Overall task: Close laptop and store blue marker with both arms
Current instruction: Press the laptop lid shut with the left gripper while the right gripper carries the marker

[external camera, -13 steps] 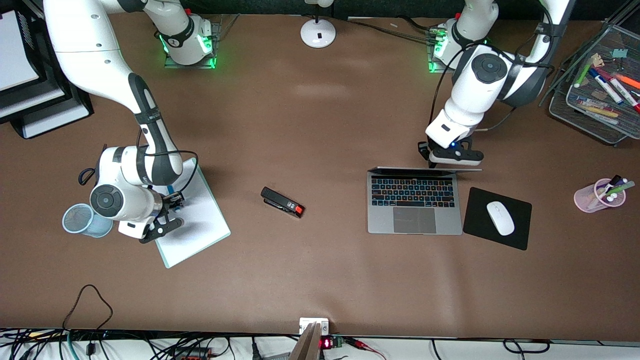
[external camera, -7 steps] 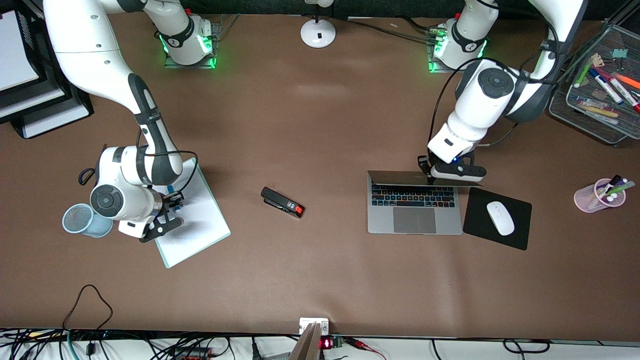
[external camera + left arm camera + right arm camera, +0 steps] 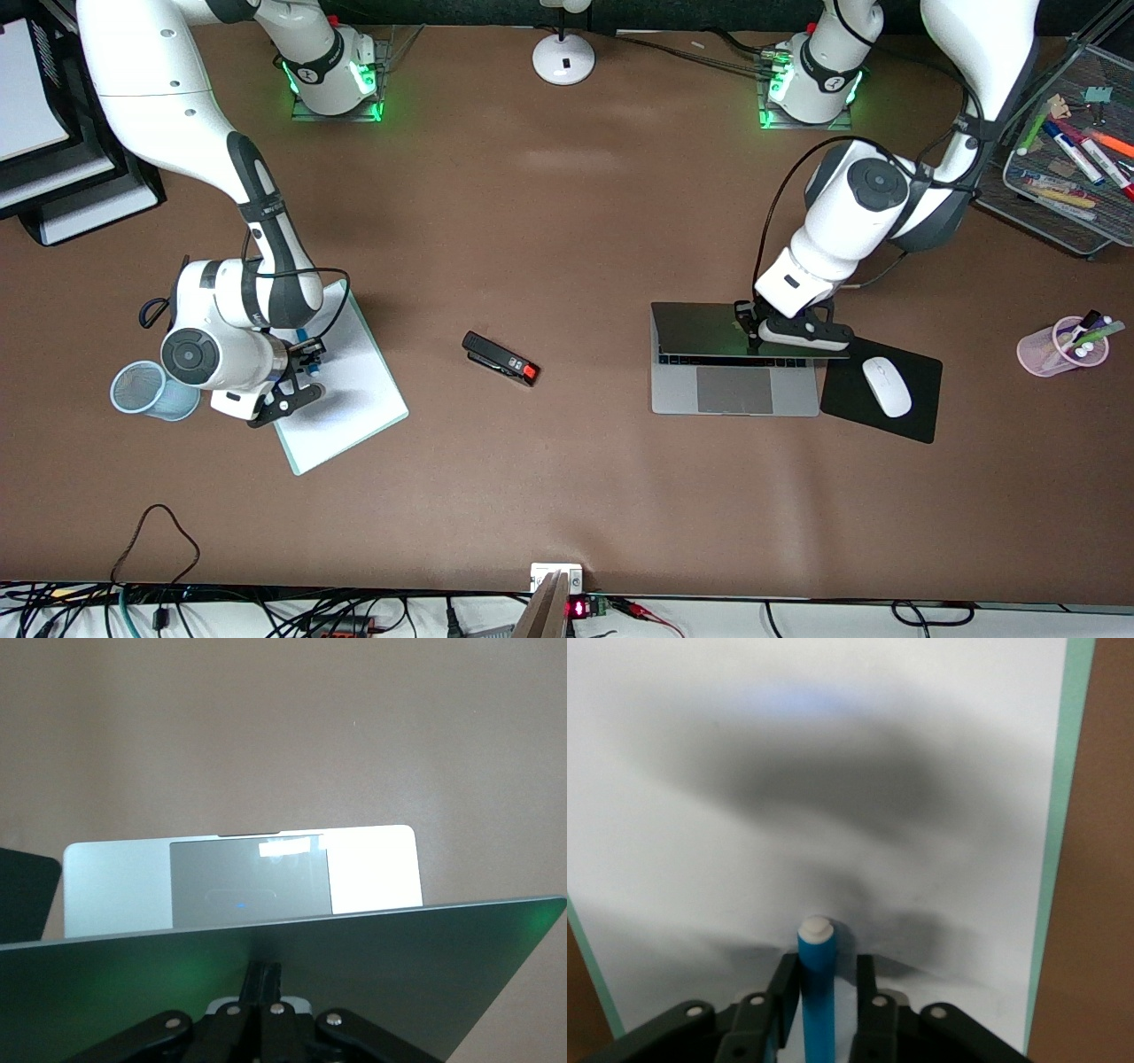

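**Inspector:** Report the left gripper (image 3: 753,330).

**Assistant:** Its fingers are pressed together with nothing between them, bearing on the lid of the laptop (image 3: 733,390). The lid is tilted low over the keyboard, part-closed; only a strip of keys and the trackpad show. The laptop sits toward the left arm's end of the table, just beside the black mouse pad (image 3: 881,390) carrying a white mouse (image 3: 887,386).

**Inspector:** And the right gripper (image 3: 827,988)?

**Assistant:** Low over the white pad (image 3: 341,390) with the green border, toward the right arm's end. Its fingers (image 3: 784,988) stand narrow on either side of the blue marker (image 3: 816,988); whether they have clamped it cannot be told. The marker points its white end away from the wrist, along the sheet.

**Inspector:** Any legible writing or brands?

**Assistant:** None readable. No logo can be made out on the lid. The black stapler (image 3: 500,358), between pad and laptop, has a red end but no readable label.

**Inspector:** Other items?

**Assistant:** A blue mesh cup (image 3: 143,390) beside the right arm's wrist, a pink cup (image 3: 1059,347) of pens, and a wire tray (image 3: 1054,190) of markers.
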Controlling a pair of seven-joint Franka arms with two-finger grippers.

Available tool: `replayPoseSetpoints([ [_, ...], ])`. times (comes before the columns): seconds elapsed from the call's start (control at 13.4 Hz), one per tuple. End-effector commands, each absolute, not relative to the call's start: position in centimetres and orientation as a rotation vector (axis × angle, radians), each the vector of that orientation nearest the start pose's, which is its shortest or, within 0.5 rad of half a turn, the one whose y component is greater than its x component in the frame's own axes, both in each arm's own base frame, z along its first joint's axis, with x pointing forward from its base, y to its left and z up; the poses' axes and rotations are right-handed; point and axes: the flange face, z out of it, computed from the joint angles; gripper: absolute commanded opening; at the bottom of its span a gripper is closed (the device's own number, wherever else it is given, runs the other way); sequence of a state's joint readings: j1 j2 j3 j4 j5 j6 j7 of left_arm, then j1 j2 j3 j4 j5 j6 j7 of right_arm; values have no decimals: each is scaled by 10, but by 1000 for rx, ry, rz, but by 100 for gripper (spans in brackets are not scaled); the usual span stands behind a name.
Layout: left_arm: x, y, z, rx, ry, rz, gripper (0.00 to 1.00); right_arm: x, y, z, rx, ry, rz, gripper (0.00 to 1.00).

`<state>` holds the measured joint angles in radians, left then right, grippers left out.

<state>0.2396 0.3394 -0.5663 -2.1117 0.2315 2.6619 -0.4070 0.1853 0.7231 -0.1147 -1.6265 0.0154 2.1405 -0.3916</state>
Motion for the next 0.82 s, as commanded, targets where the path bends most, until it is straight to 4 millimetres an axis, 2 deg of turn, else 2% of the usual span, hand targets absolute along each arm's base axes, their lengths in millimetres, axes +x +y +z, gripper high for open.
replayPoseSetpoints([
  [0.0, 591, -188, 297, -3255, 143, -434, 0, 663, 55, 185, -3066, -733, 342, 19],
  [0.22, 601, -187, 285, -3262, 161, -449, 0, 668, 58, 191, -3067, -743, 316, 9],
  [0.45, 615, -179, 267, -3250, 197, -476, 0, 677, 55, 208, -3078, -734, 268, 8],
  [0.52, 619, -176, 260, -3248, 201, -483, 0, 683, 55, 222, -3074, -718, 257, 6],
  [0.74, 627, -170, 236, -3238, 251, -525, 0, 704, 62, 286, -3060, -713, 259, 1],
])
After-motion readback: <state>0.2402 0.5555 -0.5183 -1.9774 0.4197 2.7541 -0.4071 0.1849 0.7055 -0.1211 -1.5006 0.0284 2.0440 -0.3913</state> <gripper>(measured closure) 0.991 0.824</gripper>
